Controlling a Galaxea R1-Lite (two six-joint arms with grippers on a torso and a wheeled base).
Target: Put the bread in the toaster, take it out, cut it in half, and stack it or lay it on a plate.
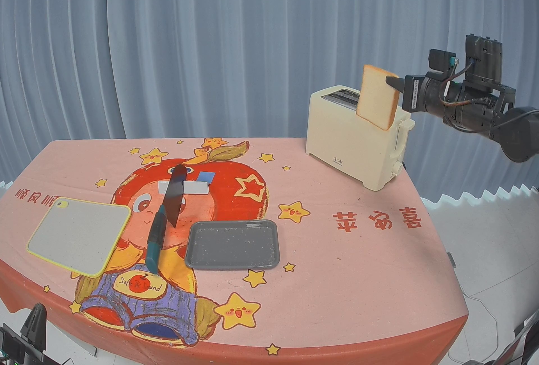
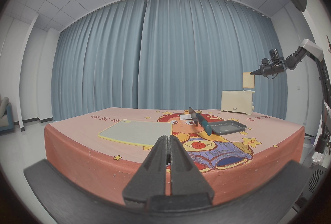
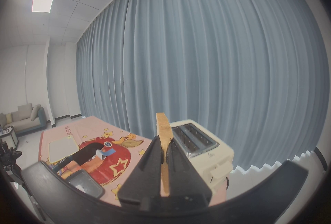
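The right tool [image 1: 391,83] is pinching the bread [image 1: 377,97] by one edge, its fingers closed narrowly on the slice. The bread is hanging upright, slightly tilted, above the right end of the cream toaster [image 1: 345,146]. It seems to be hovering just clear of the toaster's top, though the gap is hard to judge. The toaster is standing at the far right part of the desk [image 1: 359,270], its two slots facing up.

The left tool [image 2: 168,152] is sitting low in front of the desk's near edge, its fingers pressed together and holding nothing.

A grey plate [image 1: 233,265], shaped like a shallow rectangular tray, is lying near the middle of the desk. A knife [image 1: 164,217] with a teal handle and a dark blade is lying just to its left. Farther left, a pale cutting board [image 1: 78,234] with a yellow rim is resting flat.
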